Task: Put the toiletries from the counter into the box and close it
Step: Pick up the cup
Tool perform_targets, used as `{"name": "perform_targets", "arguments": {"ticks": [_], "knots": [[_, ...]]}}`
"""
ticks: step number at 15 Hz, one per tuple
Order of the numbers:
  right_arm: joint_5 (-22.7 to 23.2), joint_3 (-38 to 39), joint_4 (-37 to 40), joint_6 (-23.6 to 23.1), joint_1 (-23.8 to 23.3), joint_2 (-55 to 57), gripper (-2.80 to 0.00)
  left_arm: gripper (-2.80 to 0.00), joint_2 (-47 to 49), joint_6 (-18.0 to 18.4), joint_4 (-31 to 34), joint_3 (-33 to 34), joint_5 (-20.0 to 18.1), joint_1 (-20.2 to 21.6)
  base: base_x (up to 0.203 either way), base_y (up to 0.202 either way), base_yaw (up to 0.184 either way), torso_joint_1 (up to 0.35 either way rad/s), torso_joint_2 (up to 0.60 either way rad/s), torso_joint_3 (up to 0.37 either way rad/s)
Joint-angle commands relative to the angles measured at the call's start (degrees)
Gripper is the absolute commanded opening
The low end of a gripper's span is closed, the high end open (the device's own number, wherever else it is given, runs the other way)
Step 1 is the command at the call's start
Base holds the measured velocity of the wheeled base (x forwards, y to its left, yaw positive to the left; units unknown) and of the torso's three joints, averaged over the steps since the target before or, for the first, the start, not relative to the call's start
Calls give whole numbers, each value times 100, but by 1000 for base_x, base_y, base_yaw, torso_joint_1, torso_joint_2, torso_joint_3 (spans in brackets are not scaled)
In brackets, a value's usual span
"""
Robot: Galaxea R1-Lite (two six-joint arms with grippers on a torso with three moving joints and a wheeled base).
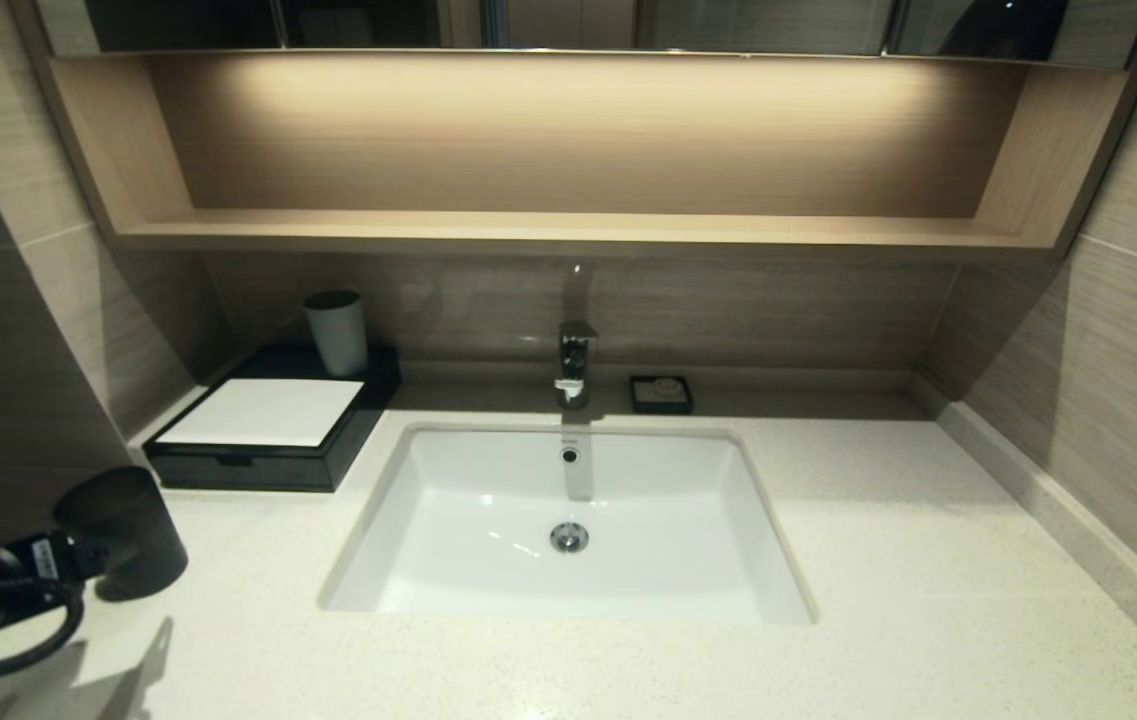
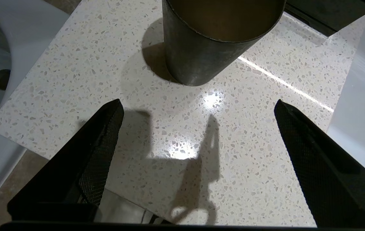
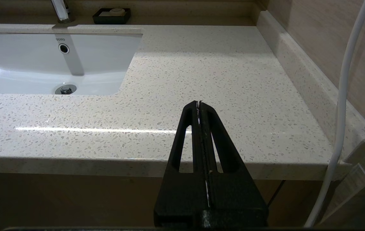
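The flat black box (image 1: 268, 415) with a white top panel sits at the back left of the counter (image 1: 928, 560); its notched drawer front (image 1: 233, 460) looks flush with the box. No toothbrush and no sachet show in any view. My left gripper (image 2: 198, 107) is open and empty just above the counter near the front left edge. The dark tumbler (image 2: 214, 38) stands right ahead of its fingertips, apart from them. The tumbler (image 1: 118, 530) also shows in the head view. My right gripper (image 3: 198, 102) is shut and empty, over the counter's front edge at the right.
A white sink basin (image 1: 378, 540) is set in the middle, with a faucet (image 1: 575, 360) behind it. A small black soap dish (image 1: 661, 393) sits at the back. A pale cup (image 1: 336, 330) stands on the box's rear. Walls close both sides; a shelf hangs above.
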Motion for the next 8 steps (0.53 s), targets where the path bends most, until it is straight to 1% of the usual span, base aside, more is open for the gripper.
{"name": "perform_targets", "arguments": {"ticks": [1,4,8], "knots": [[1,9,-2,-1,1,0,-280,0,334,31,-312,97,6,-3,0,0,0,0,0,0],[1,9,-2,-1,1,0,-280,0,538,111,-671,250,15,-3,0,0,0,0,0,0],[1,8,-2,-1,1,-3,-280,0,697,102,-896,317,15,-3,0,0,0,0,0,0]]}}
